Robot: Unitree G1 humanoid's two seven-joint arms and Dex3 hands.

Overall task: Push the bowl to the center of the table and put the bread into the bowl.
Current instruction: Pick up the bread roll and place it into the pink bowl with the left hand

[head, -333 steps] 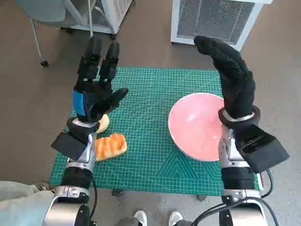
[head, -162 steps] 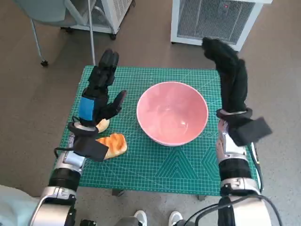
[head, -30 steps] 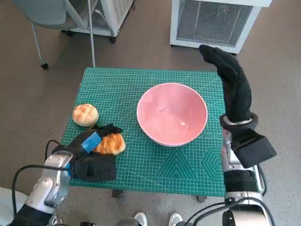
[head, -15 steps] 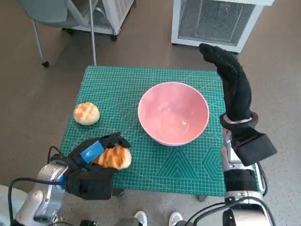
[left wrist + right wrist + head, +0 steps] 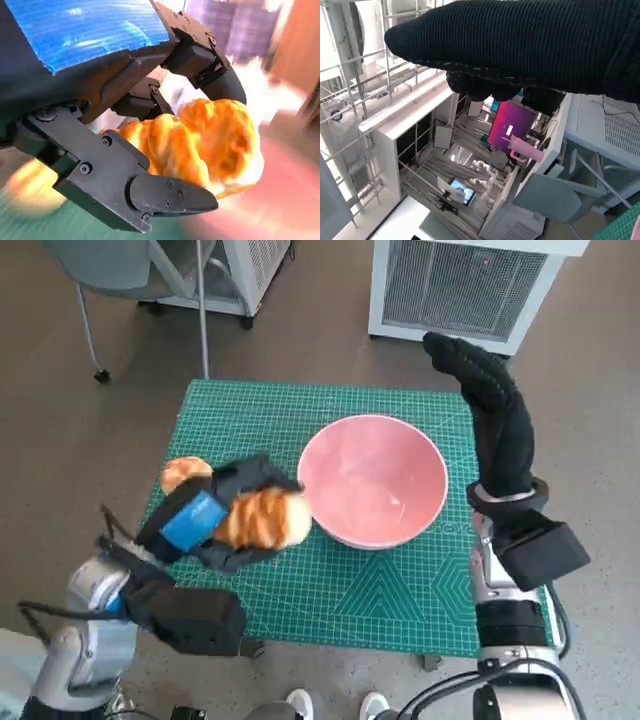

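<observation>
My left hand (image 5: 215, 515) fingers (image 5: 170, 197) pinch the bread (image 5: 265, 518), lifted just left of the bowl (image 5: 375, 480). Right hand (image 5: 495, 415) raised beside the bowl, fingers straight, holding nothing.

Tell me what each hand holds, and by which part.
Left hand grips the orange bread around its middle, fingers wrapping it. Right hand holds nothing.

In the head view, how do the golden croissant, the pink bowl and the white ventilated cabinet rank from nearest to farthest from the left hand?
1. Golden croissant: held in the left hand.
2. Pink bowl: beside it, at the table's middle.
3. White ventilated cabinet: on the floor beyond the table.
</observation>
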